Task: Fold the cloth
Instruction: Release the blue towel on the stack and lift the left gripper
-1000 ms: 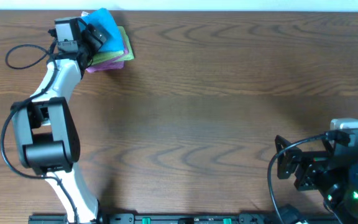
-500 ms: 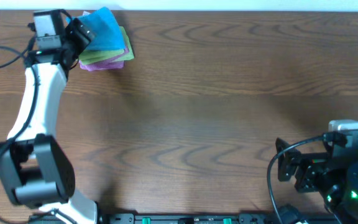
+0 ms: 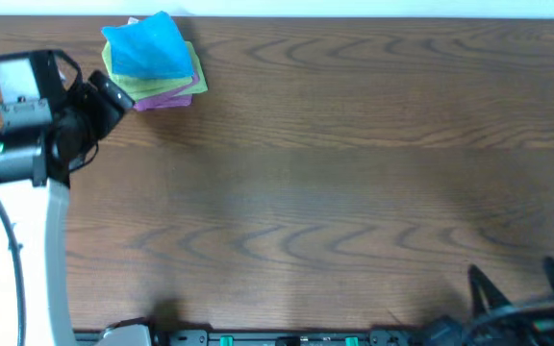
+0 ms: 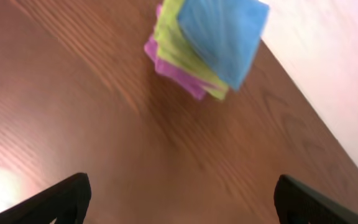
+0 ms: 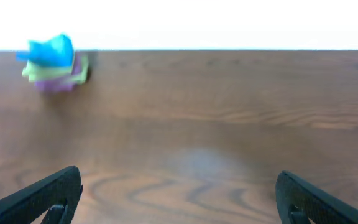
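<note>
My left claw point(image 3: 113, 94) is released. The left wrist view shows its two fingertips spread wide at the bottom corners with only bare table point(image 3: 354, 192) between them, and nothing is held. It is high above the table, well clear of the stack at the far left corner.

The cloth point(image 3: 152, 48) lies folded on top of that stack, over the lime-green cloth point(image 3: 162, 86) and the pink-purple cloth point(image 3: 173, 97). I judge the fold is essentially done, and the claw has already lifted clear. I've lifted up and away from the stack and kept the claw spread so no fingertip snags a terry edge and drags the top layer askew.

My right claw point(image 5: 182, 199) is also released and empty, well apart from the stack across the table.

The overhead view gives me the gap between claw and stack. The left wrist view shows the cloth point(image 4: 225, 34) turned slightly against the layers beneath, with one corner overhanging them. The right wrist view, which is blurred, gives a side look at the cloth point(image 5: 51, 50) sitting humped rather than flat. I can't find the tag in any view.
</note>
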Available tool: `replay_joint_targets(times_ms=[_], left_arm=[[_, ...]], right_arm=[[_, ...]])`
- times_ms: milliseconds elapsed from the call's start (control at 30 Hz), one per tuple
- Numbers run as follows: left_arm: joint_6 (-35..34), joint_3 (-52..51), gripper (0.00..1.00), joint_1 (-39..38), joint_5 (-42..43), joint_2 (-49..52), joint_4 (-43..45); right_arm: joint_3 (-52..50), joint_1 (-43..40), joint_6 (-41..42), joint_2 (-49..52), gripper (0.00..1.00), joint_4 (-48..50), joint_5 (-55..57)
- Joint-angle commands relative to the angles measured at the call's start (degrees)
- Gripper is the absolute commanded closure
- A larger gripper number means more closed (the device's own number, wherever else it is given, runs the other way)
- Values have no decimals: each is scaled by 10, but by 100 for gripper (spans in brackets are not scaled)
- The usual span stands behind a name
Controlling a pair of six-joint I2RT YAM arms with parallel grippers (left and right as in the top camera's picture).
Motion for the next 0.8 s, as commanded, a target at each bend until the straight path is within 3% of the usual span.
replay_joint_targets(times_ms=[0,367,667,767], left_arm=[[19,8,5,-8,49,-31,-15],[10,8,5,-9,180,-74,-24],[10,8,5,-9,172,-73,-24],[54,8,5,-8,153,-73,-58]], right_arm=[[0,-5,19,-13,1,-2,50],[0,-5,19,-13,1,-3,46],[0,-5,19,-13,1,-3,46],[0,-5,19,-13,1,-3,46]])
